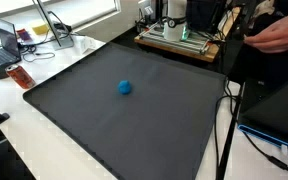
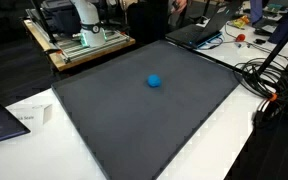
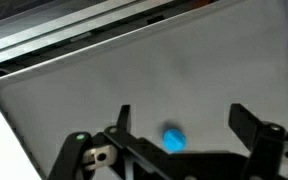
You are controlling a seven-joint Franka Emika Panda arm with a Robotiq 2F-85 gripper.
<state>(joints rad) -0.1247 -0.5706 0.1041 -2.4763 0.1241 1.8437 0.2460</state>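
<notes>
A small blue ball lies alone near the middle of a dark grey mat. In the wrist view the ball shows well below the camera, between my gripper's two black fingers. My gripper hangs high above the mat, open, with nothing in it and touching nothing. Neither exterior view shows the gripper; only the robot's white base appears at the mat's far edge.
The mat lies on a white table. Laptops, an orange item and black cables border it. A person's hand is at the back, beside the base.
</notes>
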